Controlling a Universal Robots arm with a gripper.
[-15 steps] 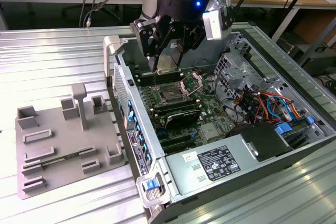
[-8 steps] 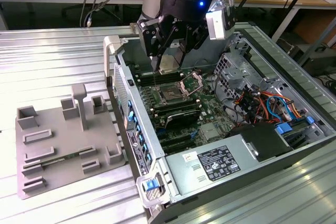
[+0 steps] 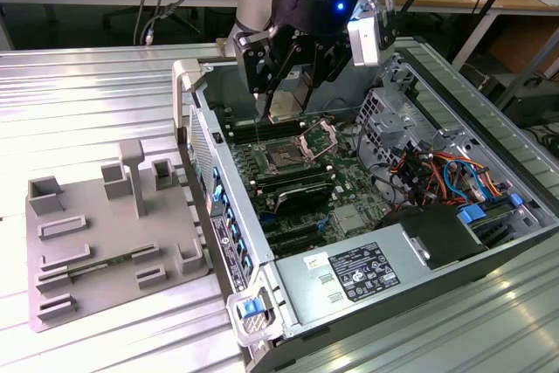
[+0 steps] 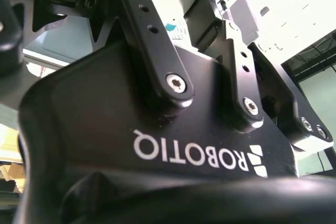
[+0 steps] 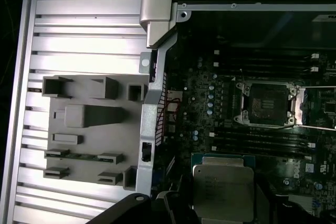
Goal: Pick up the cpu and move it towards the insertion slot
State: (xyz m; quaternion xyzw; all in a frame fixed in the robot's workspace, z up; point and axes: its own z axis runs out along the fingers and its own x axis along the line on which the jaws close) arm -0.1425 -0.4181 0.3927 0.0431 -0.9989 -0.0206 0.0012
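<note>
In the first wrist view the cpu (image 5: pixel 223 186), a flat square chip with a silvery top and green edge, hangs above the motherboard. Dark fingers (image 5: pixel 137 203) flank it on either side, so my gripper is shut on it. The insertion slot (image 5: pixel 268 104), a square socket with a dark centre and a silver frame, lies a short way from the chip. In the exterior view my gripper (image 3: pixel 281 107) hovers inside the open computer case. It is just behind the insertion slot (image 3: pixel 284 161), whose metal bracket (image 3: pixel 319 137) stands hinged up.
The grey plastic fixture (image 3: pixel 105 242) (image 5: pixel 89 135) sits on the ribbed metal table, on the exterior view's left of the case. The case wall (image 3: pixel 218 189) separates them. Long black memory slots (image 3: pixel 293 189) flank the socket. A power supply (image 3: pixel 358 272) and coloured cables (image 3: pixel 437 172) lie on the exterior view's right.
</note>
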